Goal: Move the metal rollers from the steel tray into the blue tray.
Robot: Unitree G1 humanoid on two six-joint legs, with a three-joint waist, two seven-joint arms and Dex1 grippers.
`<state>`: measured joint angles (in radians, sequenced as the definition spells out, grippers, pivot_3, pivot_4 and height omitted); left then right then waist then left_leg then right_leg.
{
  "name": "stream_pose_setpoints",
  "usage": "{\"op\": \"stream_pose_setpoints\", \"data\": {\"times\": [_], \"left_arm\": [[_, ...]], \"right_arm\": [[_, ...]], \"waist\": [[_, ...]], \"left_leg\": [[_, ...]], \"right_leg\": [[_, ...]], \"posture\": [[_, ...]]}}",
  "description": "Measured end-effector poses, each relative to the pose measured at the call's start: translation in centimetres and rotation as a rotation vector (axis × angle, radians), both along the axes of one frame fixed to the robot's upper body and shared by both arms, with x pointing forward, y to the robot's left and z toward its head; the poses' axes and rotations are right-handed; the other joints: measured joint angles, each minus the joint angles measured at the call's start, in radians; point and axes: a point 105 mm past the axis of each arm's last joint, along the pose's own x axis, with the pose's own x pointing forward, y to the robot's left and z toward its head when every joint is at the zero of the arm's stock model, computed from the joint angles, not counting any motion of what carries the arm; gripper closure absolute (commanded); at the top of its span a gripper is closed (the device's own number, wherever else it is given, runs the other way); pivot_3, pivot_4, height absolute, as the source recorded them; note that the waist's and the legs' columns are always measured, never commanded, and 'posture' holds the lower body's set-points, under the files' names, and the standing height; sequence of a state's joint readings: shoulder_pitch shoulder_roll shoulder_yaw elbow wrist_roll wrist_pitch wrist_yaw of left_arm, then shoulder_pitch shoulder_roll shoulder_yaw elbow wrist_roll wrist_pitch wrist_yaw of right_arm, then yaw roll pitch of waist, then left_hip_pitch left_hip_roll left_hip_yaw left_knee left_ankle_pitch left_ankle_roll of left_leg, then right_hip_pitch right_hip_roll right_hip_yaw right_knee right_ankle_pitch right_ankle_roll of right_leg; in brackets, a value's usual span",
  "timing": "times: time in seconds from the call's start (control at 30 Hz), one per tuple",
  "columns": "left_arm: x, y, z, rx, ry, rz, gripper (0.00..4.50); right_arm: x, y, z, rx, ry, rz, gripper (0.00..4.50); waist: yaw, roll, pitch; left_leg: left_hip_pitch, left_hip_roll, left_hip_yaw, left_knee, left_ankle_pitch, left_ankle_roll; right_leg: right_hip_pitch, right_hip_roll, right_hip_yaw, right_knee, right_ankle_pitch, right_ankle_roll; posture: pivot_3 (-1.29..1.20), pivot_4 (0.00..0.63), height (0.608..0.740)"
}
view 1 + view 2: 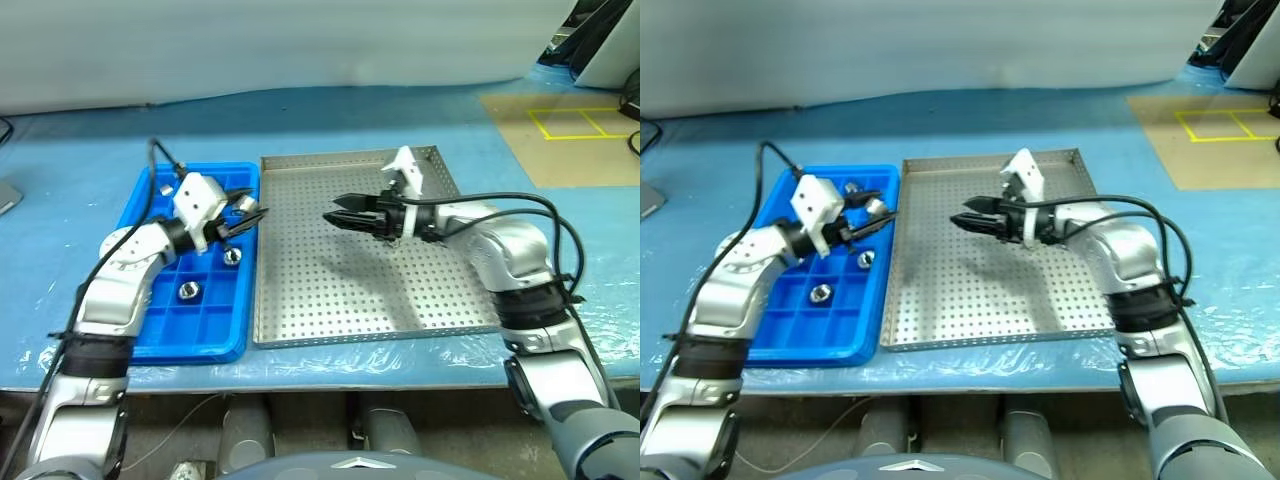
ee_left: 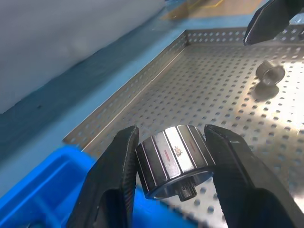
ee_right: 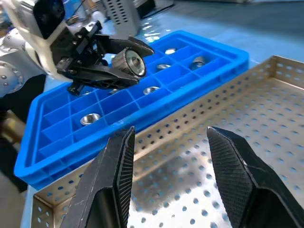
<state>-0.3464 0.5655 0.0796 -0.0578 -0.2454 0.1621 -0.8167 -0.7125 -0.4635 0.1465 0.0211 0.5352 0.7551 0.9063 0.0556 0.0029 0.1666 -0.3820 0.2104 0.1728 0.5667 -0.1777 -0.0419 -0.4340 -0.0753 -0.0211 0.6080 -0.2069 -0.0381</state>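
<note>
My left gripper (image 1: 247,217) is shut on a ribbed silver metal roller (image 2: 173,159), held over the right edge of the blue tray (image 1: 150,340), beside the steel tray (image 1: 330,300). Several more rollers (image 1: 187,290) lie in the blue tray's compartments. Another roller (image 2: 270,72) rests on the steel tray's perforated floor, below my right gripper. My right gripper (image 1: 335,218) hovers above the middle of the steel tray, pointing toward the left gripper. It is open with nothing between its fingers (image 3: 118,166).
Both trays sit side by side on a blue-covered table (image 1: 560,280). A brown board with yellow tape marks (image 1: 570,125) lies at the far right. A cable (image 1: 155,150) runs from the left arm over the blue tray's far end.
</note>
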Motion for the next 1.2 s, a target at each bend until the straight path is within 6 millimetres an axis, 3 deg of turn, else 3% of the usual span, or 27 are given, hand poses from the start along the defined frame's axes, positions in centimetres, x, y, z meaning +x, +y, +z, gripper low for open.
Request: {"op": "stream_pose_setpoints", "data": {"times": [0.23, 0.43, 0.57, 0.83, 1.2], "left_arm": [[-2.9, 6.0, -0.6, 0.039, 0.036, 0.214, 2.62], [-8.1, 7.3, -1.1, 0.038, 0.151, 0.223, 2.62], [-10.2, 8.6, -0.8, 0.047, 0.174, 0.281, 2.62], [-12.0, 10.2, -1.3, 0.05, 0.176, 0.44, 2.62], [-11.9, 9.3, -5.5, 0.052, 0.315, 0.444, 2.62]], "right_arm": [[0.2, 2.1, -0.3, 0.014, 0.015, 0.096, 2.02], [-0.1, 3.7, 0.1, 0.023, 0.002, 0.18, 2.02], [-0.8, 5.1, -0.5, 0.016, 0.017, 0.261, 2.02], [-1.6, 8.5, -0.2, 0.044, -0.004, 0.392, 2.02], [-1.3, 8.1, -0.7, 0.018, -0.005, 0.377, 2.02]], "waist": [[0.034, -0.001, 0.001], [0.06, -0.004, 0.001], [0.081, -0.005, 0.002], [0.123, -0.005, 0.002], [0.147, -0.005, 0.002]], "left_leg": [[-0.003, 0.001, -0.001, 0.0, 0.0, -0.001], [-0.003, 0.003, -0.001, -0.001, -0.001, -0.001], [-0.002, 0.004, -0.001, -0.004, -0.001, -0.001], [-0.003, 0.007, -0.002, -0.005, -0.001, -0.001], [-0.001, 0.007, -0.002, -0.005, 0.0, -0.003]], "right_leg": [[-0.003, 0.0, -0.002, 0.0, -0.001, -0.001], [-0.003, 0.0, -0.004, 0.001, -0.002, -0.003], [-0.003, 0.001, -0.004, 0.001, -0.002, -0.003], [-0.004, 0.001, -0.004, -0.001, -0.003, -0.004], [-0.004, 0.002, -0.004, 0.001, -0.003, -0.004]], "posture": [[0.24, 0.15, 0.74], [0.34, 0.15, 0.74], [0.41, 0.15, 0.74], [0.45, 0.15, 0.74], [0.38, 0.15, 0.74]]}}
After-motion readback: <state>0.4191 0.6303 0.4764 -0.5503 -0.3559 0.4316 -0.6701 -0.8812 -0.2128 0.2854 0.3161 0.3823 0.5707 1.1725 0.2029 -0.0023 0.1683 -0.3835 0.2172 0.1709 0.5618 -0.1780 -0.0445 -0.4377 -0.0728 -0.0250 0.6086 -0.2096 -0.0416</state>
